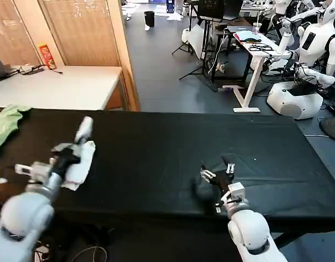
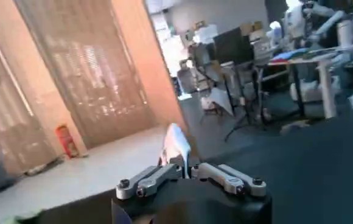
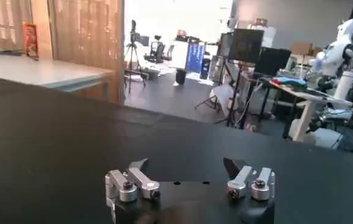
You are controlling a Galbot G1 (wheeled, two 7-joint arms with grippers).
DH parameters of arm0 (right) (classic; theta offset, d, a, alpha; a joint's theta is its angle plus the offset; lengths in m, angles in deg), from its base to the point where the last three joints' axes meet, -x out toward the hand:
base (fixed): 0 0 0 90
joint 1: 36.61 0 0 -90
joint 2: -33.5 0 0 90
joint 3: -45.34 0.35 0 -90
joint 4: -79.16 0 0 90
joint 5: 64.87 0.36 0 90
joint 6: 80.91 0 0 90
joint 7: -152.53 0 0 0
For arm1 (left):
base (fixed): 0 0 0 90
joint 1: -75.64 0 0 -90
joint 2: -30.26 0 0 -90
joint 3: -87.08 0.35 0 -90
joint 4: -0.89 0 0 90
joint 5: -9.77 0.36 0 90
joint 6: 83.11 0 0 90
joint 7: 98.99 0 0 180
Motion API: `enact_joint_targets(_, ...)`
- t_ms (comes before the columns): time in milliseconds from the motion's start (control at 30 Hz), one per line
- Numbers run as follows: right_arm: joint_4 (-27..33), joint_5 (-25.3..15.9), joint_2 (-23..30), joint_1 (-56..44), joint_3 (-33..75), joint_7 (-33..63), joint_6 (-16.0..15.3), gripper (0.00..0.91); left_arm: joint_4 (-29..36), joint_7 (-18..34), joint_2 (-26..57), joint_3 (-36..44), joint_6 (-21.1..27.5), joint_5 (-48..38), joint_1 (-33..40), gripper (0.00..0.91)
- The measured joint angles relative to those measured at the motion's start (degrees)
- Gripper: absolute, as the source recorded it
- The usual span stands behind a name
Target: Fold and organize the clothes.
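From the head view, a long table draped in matte black cloth [image 1: 156, 153] is seen across the scene, and the white cotton T-shirt [image 1: 80, 158] is found bunched into a soft, crumpled wad near the table's left end, gathered around the left gripper [image 1: 83, 131], with a narrow roll of the fabric standing up above the wad. The left gripper is clenched on that fabric, raised off the black surface. A rumpled light green garment [image 1: 5, 123] is seen lying at the far left edge of the table, well apart from the shirt. The right gripper [image 1: 216, 172] is held low over the bare black cloth toward the right, its dark fingers spread and nothing between them. Behind the black table, a smooth white tabletop [image 1: 58, 84] is noted, with a red snack packet [image 1: 46, 56] stood upright on it. In the left wrist view, the metal links are drawn together and a thin tongue of white T-shirt [image 2: 176, 143] is pinched at the left gripper [image 2: 185, 167], sticking up from it. In the right wrist view, the right gripper [image 3: 188, 167] is shown released, its two black fingertips [image 3: 139, 165] wide apart over the flat black table covering [image 3: 73, 134].
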Motion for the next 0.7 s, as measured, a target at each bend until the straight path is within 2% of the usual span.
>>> enact_joint_targets(133, -0.2, 0.2, 0.0, -0.9, -0.1, -0.3, 0.0, 0.878, 0.3, 2.2, -5.7, 7.8, 0.8, -2.6, 2.0, 0.000)
enact_joint_targets(300, -0.4, 1.9, 0.2, -1.6, -1.2, -0.9, -0.8, 0.878, -1.5, 2.7, -13.1, 15.9, -0.3, 0.0, 5.5, 0.000)
enact_joint_targets(333, -0.5, 2.4, 0.1, -1.7, -1.5, -1.0, -1.1, 0.878, -2.0, 2.5, -14.6, 17.3, -0.6, 0.6, 5.7, 0.585)
enact_joint_targets(367, -0.5, 3.1, -0.1, -1.7, -1.7, -1.1, -1.4, 0.878, -2.6, 2.1, -15.8, 18.4, -1.1, 1.0, 5.8, 0.878)
enact_joint_targets(500, -0.5, 6.5, -0.7, -1.4, -2.9, -1.5, -2.8, 0.878, -4.2, -0.6, -18.6, 21.1, -4.4, 3.0, 6.1, 0.878)
enact_joint_targets(700, -0.1, 12.0, -1.0, 0.3, -5.4, -2.1, -5.6, 0.878, -4.7, -5.1, -18.5, 22.0, -10.4, 5.1, 5.7, 0.878)
